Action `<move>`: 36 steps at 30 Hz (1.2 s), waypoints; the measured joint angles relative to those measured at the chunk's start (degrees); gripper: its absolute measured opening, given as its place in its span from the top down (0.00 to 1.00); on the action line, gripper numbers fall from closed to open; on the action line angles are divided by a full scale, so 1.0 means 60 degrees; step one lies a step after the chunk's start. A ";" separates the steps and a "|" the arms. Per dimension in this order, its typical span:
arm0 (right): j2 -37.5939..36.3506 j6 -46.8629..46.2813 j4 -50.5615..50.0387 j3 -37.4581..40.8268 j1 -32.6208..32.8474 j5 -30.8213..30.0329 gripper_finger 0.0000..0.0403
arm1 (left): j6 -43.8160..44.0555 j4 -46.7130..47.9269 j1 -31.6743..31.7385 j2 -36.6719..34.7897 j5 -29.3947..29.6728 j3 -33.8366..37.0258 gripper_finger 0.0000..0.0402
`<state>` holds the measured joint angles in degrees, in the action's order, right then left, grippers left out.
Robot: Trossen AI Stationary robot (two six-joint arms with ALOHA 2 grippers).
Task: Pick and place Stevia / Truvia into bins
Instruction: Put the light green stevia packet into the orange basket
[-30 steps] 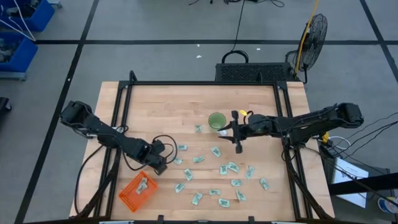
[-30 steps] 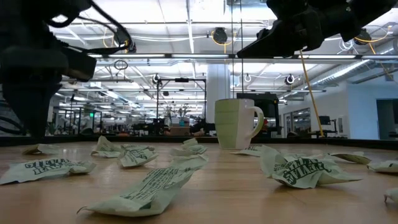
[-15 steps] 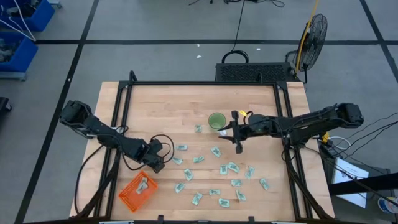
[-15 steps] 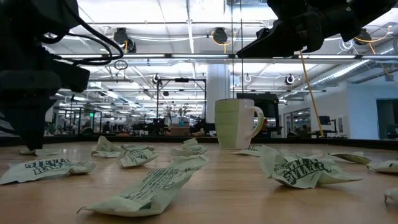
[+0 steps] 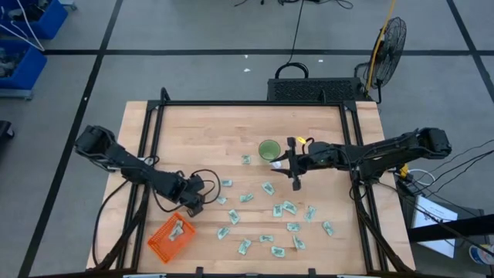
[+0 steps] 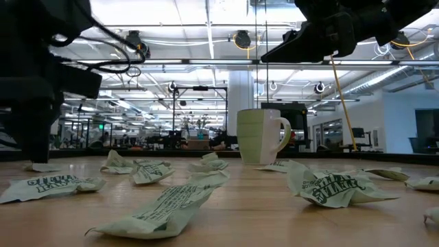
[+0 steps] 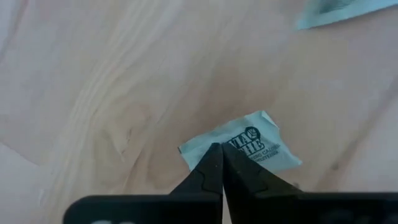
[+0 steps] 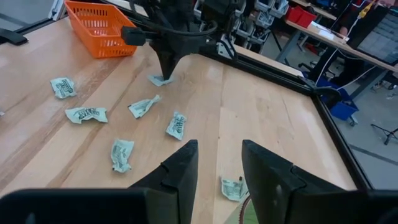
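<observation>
**Left hand clenched on a sachet beside the orange basket**

Nearest the bench's front edge, the orange basket sits at the front-left corner with sachets lying inside it. Just behind it and to its right, the left hand points down at the bench. In the left wrist view its two fingers are pressed together, tips meeting on the edge of a single sachet, white with green print, which lies flat on the wood. The right wrist view shows the same contact from across the bench: the left hand's tip rests on a sachet, with the basket just beyond it.

The remaining sachets lie scattered over the front-centre and front-right of the bench, loosely grouped, most apart from one another, several creased. From table height they show as crumpled packets across the foreground.

Farther back, near the bench's middle, a green cup stands upright; the low view shows its handle. Just beside it on the right, the right hand hangs above the bench, holding nothing. Its fingers stand apart, released, with bare wood showing between them.

Behind the bench, a black case stands on the floor, and a fan stands to its right.
</observation>
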<state>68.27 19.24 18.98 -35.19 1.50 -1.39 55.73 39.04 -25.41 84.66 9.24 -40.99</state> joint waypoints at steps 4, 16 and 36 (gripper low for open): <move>0.0000 0.0207 0.0004 0.0002 0.0000 0.0000 0.71 | -0.0711 0.0829 0.0000 -0.0040 0.0097 -0.1064 0.99; 0.0000 0.0198 0.0000 0.0000 0.0000 0.0000 0.71 | -0.0020 0.1701 0.0000 -0.0044 0.0098 -0.1245 0.86; -0.0004 0.0195 0.0000 0.0002 -0.0003 0.0000 0.71 | 0.0815 0.0122 0.0120 -0.0095 -0.0822 0.0707 0.80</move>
<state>68.25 20.41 18.98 -35.18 1.48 -1.39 60.62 39.77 -24.69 84.09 4.31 -36.75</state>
